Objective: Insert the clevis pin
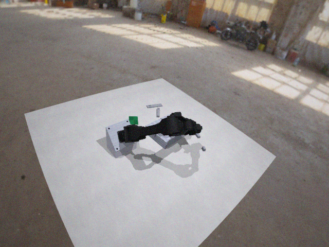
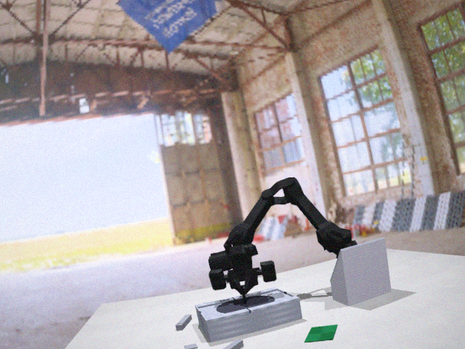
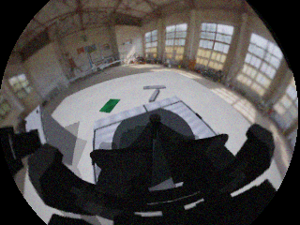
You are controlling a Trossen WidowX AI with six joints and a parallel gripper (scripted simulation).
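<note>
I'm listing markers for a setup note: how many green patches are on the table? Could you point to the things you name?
1: it lies flat near the tray [image 1: 165, 144] [image 2: 251, 326] [image 3: 105, 123], this green patch [image 1: 133, 120] [image 2: 321, 333] [image 3: 110, 105]. The arm could hide another.

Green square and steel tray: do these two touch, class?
Apart. The exterior view shows white table surface between the green square and the tray.
</note>
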